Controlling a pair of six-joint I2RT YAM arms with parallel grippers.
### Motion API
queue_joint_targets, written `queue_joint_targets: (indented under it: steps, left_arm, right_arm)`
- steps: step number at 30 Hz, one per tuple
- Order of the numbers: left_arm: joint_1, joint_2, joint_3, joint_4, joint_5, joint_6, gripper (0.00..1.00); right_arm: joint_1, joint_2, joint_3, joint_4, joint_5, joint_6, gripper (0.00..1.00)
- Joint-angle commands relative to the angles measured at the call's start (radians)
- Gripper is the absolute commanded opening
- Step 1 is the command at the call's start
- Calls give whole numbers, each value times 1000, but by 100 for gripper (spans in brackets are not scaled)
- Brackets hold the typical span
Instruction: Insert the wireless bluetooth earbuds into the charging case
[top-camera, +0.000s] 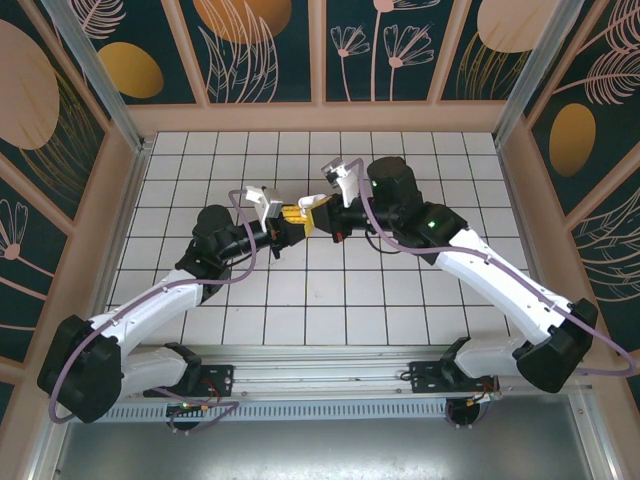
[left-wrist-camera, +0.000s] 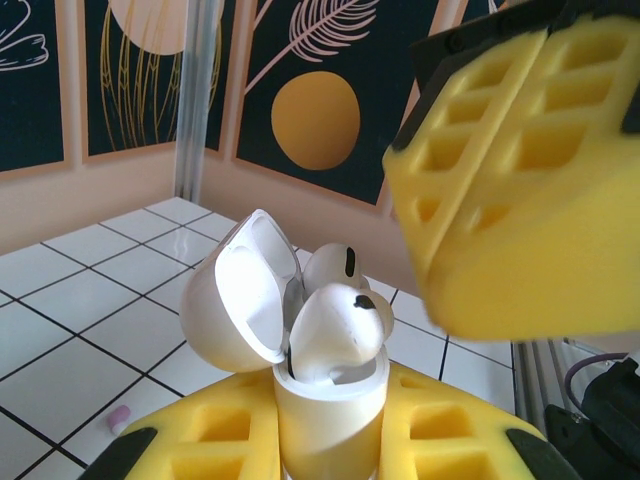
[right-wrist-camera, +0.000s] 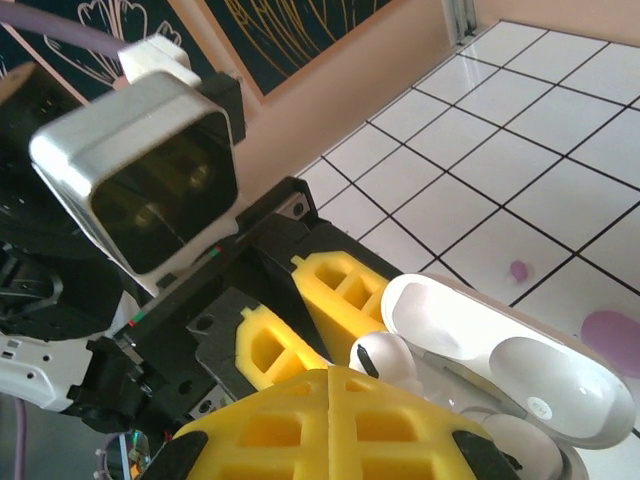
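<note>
The white charging case (left-wrist-camera: 330, 425) stands upright between the yellow fingers of my left gripper (left-wrist-camera: 330, 440), which is shut on it. Its lid (left-wrist-camera: 235, 300) hangs open to the left. Two white earbuds sit in the case: the near one (left-wrist-camera: 332, 335) sticks up and leans, and the other (left-wrist-camera: 335, 265) is behind it. My right gripper (left-wrist-camera: 470, 190) hovers close above and to the right, shut with its pads together and nothing between them. In the right wrist view, its pads (right-wrist-camera: 330, 410) are just in front of one earbud (right-wrist-camera: 385, 355) and the open lid (right-wrist-camera: 520, 365). Both grippers meet mid-table (top-camera: 298, 212).
A small pale purple reflection shows on the white tiles beyond the case, and a larger purple one shows near it. Another tiny pale reflection shows on the floor left of my left fingers. Patterned walls enclose the tiled floor (top-camera: 400, 290).
</note>
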Motion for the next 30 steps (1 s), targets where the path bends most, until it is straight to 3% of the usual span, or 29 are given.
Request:
queue_joint_targets:
  steps: [1, 9, 30]
  left_arm:
    - [-1, 9, 34, 16, 29, -6, 0]
    - [-2, 14, 38, 14, 39, -10, 0]
    - [-1, 6, 33, 1, 36, -1, 0]
  right_arm:
    - [7, 15, 20, -25, 9, -30, 0]
    - [3, 21, 26, -35, 108, -31, 0]
    - [-15, -1, 11, -68, 52, -56, 0]
